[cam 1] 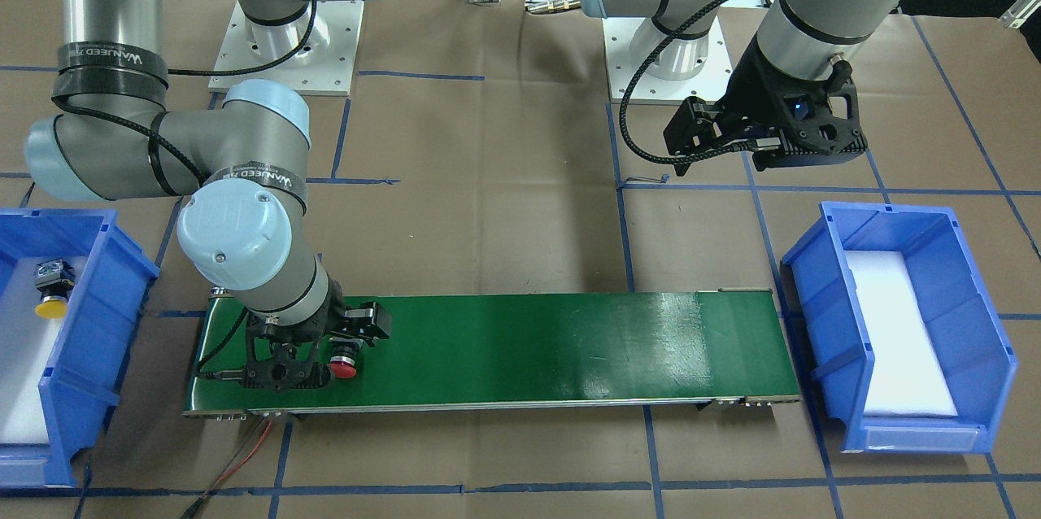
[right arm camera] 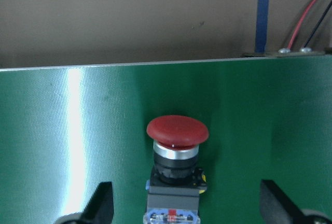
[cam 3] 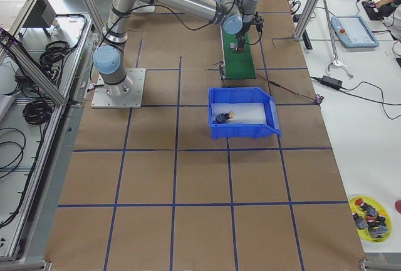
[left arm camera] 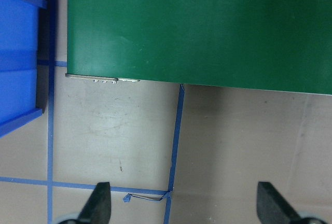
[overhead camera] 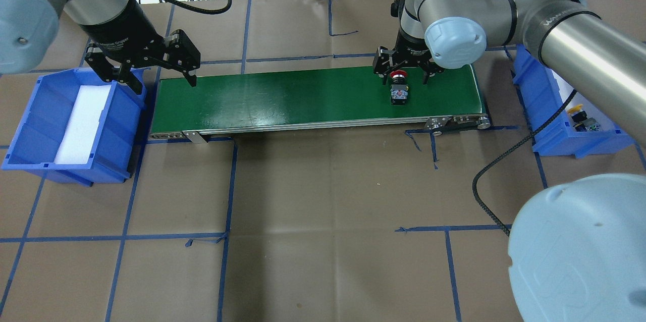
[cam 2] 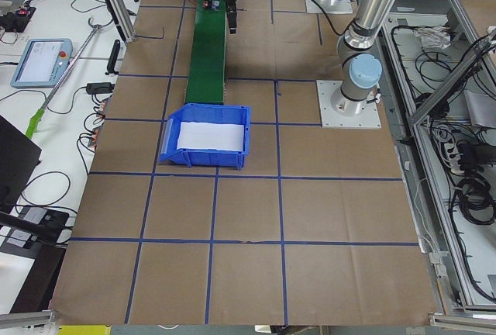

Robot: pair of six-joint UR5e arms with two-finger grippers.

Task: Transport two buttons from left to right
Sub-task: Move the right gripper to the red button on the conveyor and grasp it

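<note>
On the bench [overhead camera: 313, 211] a green belt [overhead camera: 303, 95] is laid between the left bin [overhead camera: 30, 130], where only a white pad [overhead camera: 83, 120] is seen, and the right bin [cam 1: 106, 316]. The left hand [overhead camera: 164, 84] is held wide open, with nothing in it, above the bare table near the belt's left end. The right hand [overhead camera: 402, 75] is spread open astride the red button [right arm camera: 176, 151], which lies ungripped on the belt's right end. The yellow button [cam 1: 50, 295] is lodged in the right bin. Half the task is judged done, and the red one's lift into that bin is left.
</note>
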